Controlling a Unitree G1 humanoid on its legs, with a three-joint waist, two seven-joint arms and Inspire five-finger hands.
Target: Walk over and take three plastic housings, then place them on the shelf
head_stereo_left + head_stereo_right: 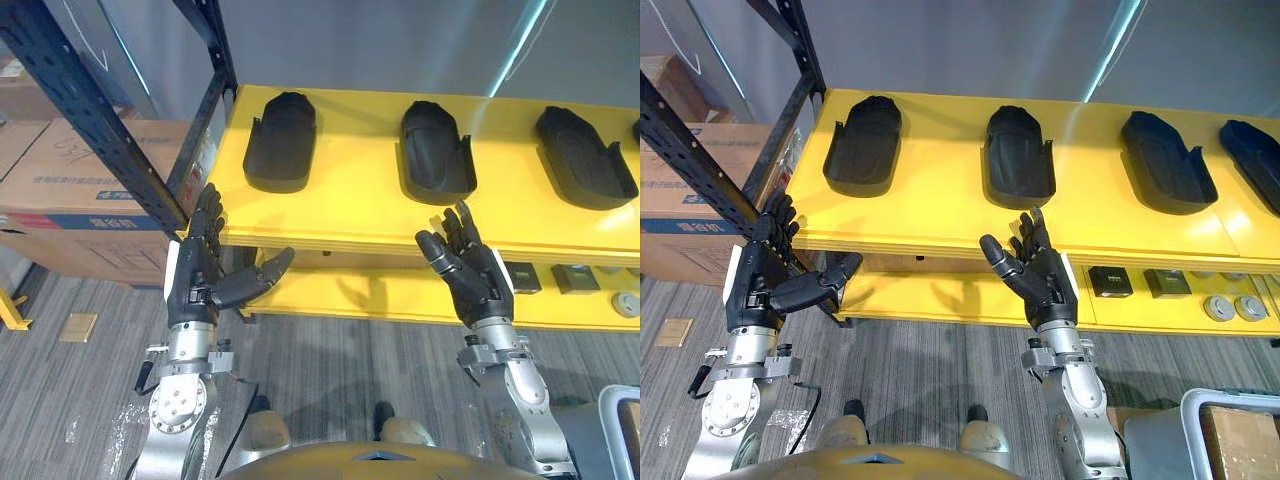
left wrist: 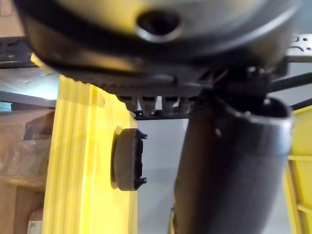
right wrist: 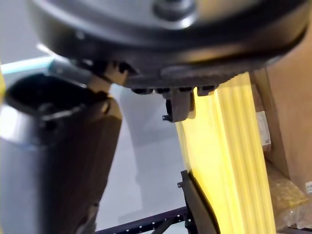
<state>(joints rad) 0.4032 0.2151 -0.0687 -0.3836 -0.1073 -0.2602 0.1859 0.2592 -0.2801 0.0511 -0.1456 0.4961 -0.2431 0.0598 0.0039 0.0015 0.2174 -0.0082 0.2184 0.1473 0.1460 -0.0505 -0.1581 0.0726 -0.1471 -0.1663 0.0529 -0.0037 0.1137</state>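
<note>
- Found plastic housings (image 1: 436,150) lying in a row on yellow shelf (image 1: 350,215).
- Found left hand (image 1: 198,275) wide open, empty, before shelf's edge.
- Found right hand (image 1: 472,275) likewise spread, empty.

The left hand (image 1: 197,268) is held up on the left, fingers straight and pointing far, thumb stretched rightward, empty; the right hand (image 1: 472,272) is held up on the right, fingers loosely spread, empty; the left arm (image 1: 178,405) and right arm (image 1: 522,400) rise from the near edge.
</note>
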